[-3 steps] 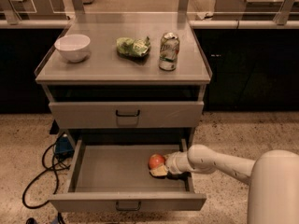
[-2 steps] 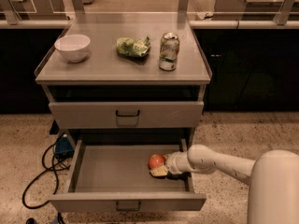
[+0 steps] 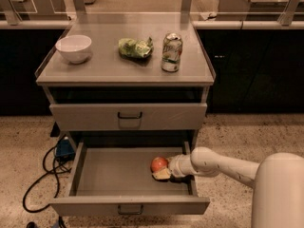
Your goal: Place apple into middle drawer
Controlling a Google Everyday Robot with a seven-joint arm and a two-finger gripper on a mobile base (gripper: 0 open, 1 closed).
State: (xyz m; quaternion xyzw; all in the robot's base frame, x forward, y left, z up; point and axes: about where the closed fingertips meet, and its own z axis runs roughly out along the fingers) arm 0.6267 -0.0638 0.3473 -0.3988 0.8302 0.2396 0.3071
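Note:
The middle drawer [image 3: 118, 175] is pulled open below the closed upper drawer [image 3: 128, 116]; it is grey with a flat floor and a dark loop handle on its front. The red-orange apple [image 3: 159, 163] sits low over the drawer floor at the right side. My gripper [image 3: 162, 171] reaches in from the right on the white arm [image 3: 218, 164] and is opening at the apple, with one pale finger [image 3: 162, 175] showing just under the fruit. The far finger is hidden behind the apple.
On the cabinet top [image 3: 104, 65] stand a white bowl [image 3: 73, 47], a green snack bag [image 3: 135, 47] and a silver-and-green can [image 3: 171, 52]. A black cable and blue plug [image 3: 61, 148] lie on the floor to the left. Dark counters stand behind.

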